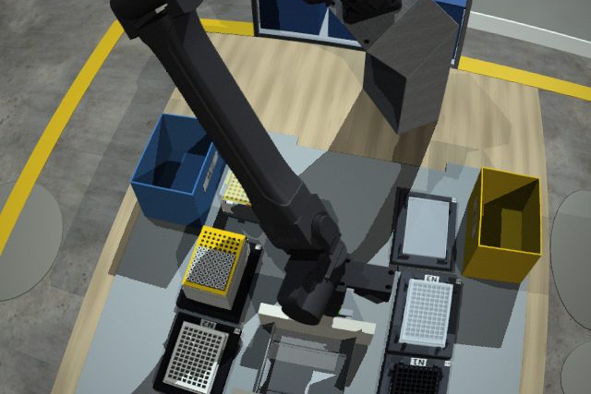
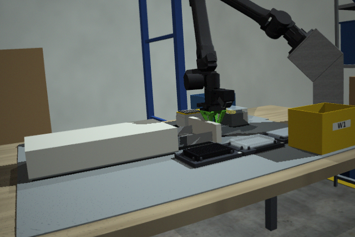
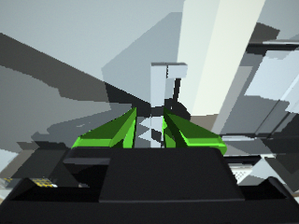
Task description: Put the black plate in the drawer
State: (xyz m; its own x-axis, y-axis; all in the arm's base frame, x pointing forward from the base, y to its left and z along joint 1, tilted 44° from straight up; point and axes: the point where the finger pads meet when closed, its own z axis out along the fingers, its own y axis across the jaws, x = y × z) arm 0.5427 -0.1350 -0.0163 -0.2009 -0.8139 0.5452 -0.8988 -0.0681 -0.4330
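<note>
The black plate (image 1: pixel 414 378) (image 2: pixel 207 150) sits without a lid in nest N1. The cooler's white housing (image 2: pixel 100 139) stands left in the exterior view. Its drawer stands open, with the white front (image 1: pixel 353 326) (image 2: pixel 204 127) (image 3: pixel 224 61) pulled clear of the housing; the visible part of its inside holds no plate. My gripper (image 1: pixel 342 312) (image 2: pixel 213 119) (image 3: pixel 149 111) points down just outside the front. Its green fingers are part open, one on each side of the bar handle (image 3: pixel 158 89). A gap shows at the left finger; the right finger is close against the bar. The lamp is not visible.
Right of the drawer are a clear plate (image 1: pixel 426 312) and a pale, flat-topped item (image 1: pixel 427 226) in nests, then the yellow bin (image 1: pixel 510 218). Left are a white plate (image 1: pixel 195 356), a yellow-topped rack (image 1: pixel 214 258), a clear-lidded tip box (image 1: pixel 235 191) and the blue bin (image 1: pixel 166 198).
</note>
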